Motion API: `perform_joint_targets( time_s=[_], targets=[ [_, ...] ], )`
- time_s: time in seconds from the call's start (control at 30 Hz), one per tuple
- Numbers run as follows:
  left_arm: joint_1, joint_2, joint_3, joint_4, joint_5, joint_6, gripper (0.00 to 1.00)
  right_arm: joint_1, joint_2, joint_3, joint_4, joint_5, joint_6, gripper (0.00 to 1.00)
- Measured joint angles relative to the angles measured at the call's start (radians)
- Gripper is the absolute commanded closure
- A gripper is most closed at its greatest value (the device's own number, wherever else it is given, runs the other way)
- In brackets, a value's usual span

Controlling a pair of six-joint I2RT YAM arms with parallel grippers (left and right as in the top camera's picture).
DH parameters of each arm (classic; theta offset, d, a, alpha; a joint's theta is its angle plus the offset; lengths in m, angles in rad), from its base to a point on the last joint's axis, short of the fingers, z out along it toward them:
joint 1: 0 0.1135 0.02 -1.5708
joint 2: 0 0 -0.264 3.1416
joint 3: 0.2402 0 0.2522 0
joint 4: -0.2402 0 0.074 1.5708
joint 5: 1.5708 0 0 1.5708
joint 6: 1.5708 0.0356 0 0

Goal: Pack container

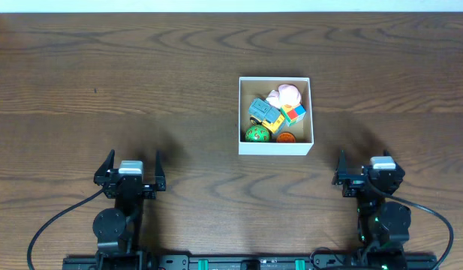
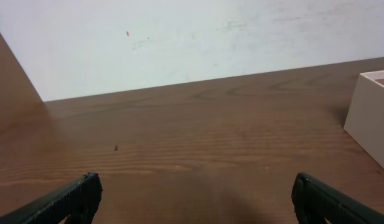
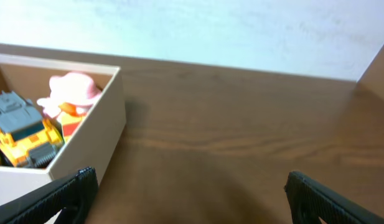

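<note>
1. The container sits right of centre in the overhead frame, square to the table edge. It lies between the two arms, a spot either could likely reach.
2. Small toys lie crowded together inside it. A pink toy is at the top and a yellow-grey vehicle in the middle, with a coloured cube beside it. A green ball and an orange piece lie along the lower wall. No toy lies loose on the table, so the packing looks done or nearly so.
3. The left gripper rests at lower left, jaws spread wide and holding nothing. Its own camera sees wood, the white backdrop behind the table and part of the container at the right edge.
4. The right gripper is still moving at lower right, also spread wide and empty, well apart from the container. Only the left arm appears parked at home.
5. No brand, label or writing can be read. The vehicle may carry markings, but the view is too soft to tell.
</note>
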Motion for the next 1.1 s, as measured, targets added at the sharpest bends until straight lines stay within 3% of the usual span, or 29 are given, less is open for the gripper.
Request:
perform_joint_targets(
  time_s=[0.23, 1.1],
  targets=[
    [0.000, 0.000, 0.000, 0.000, 0.000, 0.000, 0.02, 0.000, -0.076, 0.000, 0.000, -0.002, -0.015, 0.01],
    [0.000, 0.000, 0.000, 0.000, 0.000, 0.000, 0.02, 0.000, -0.079, 0.000, 0.000, -0.002, -0.021, 0.01]
  ],
)
